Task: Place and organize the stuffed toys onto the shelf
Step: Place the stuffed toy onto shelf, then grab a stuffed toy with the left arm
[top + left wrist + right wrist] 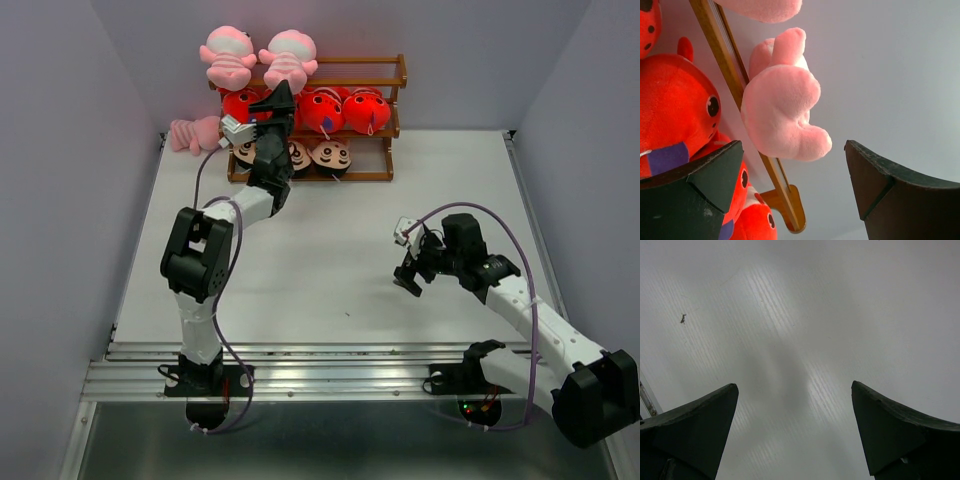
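The brown shelf [395, 75] stands at the table's far edge. Two pink striped toys [228, 55] [290, 58] sit on its top tier. Red fish [322, 110] fill the middle tier, and boy dolls [330, 155] line the bottom one. A third pink toy [195, 133] lies on the table left of the shelf. My left gripper [278, 100] is raised at the shelf front just under the second pink toy, open and empty. In the left wrist view that toy's pink limb [782, 110] hangs above the gap between the fingers, beside a red fish [675, 100] and a shelf rail [725, 55]. My right gripper [408, 280] hovers open over the table.
Grey walls close in the table on the left, right and back. The white table [330, 260] stretches from the shelf to the arm bases. In the right wrist view only the tabletop [800, 315] shows between the open fingers.
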Available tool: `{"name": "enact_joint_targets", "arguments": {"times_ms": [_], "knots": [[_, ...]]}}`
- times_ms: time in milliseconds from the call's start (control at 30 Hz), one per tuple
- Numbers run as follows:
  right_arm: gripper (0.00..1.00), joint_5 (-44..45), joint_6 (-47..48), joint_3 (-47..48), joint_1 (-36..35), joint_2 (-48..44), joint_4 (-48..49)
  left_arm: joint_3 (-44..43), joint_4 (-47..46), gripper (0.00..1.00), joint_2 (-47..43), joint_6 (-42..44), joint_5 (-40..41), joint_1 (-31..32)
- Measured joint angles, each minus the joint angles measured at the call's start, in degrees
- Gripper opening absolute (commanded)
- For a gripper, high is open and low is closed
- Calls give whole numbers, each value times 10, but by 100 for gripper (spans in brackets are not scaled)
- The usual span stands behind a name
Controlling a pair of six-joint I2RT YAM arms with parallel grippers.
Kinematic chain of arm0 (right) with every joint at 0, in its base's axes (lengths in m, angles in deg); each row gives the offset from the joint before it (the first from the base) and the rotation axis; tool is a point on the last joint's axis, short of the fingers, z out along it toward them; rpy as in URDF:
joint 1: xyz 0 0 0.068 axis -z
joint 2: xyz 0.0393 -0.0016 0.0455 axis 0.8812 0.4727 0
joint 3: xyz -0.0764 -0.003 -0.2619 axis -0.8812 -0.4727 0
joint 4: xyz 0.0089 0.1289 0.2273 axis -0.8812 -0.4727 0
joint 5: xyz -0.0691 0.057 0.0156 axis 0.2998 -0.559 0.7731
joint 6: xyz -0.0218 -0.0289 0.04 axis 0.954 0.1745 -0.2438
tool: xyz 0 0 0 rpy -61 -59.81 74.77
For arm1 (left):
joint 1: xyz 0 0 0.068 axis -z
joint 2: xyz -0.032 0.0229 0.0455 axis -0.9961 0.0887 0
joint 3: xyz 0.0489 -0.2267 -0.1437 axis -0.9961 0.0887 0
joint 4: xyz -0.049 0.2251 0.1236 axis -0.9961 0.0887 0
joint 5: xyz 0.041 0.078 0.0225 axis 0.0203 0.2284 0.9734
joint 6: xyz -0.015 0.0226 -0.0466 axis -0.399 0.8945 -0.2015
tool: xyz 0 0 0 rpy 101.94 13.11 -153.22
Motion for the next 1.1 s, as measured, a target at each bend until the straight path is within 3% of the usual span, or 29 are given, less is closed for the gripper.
{"name": "enact_joint_targets", "arguments": {"times_ms": [367, 567, 700, 867, 1000, 1100], "knots": [[100, 0, 4, 0, 4, 0, -3, 131, -25, 96, -119, 56, -115, -9], [100, 0, 4, 0, 4, 0, -5, 248, -19, 96, -240, 121, -235, -33], [100, 1, 4, 0, 4, -2, -7, 310, 39, 96, -334, 177, -351, -89], [100, 2, 4, 0, 4, -3, -7, 348, 133, 96, -405, 222, -470, -219], [100, 2, 4, 0, 4, -3, -7, 361, 191, 97, -395, 214, -494, -309], [100, 2, 4, 0, 4, -3, -7, 359, 232, 96, -359, 203, -482, -325]]}}
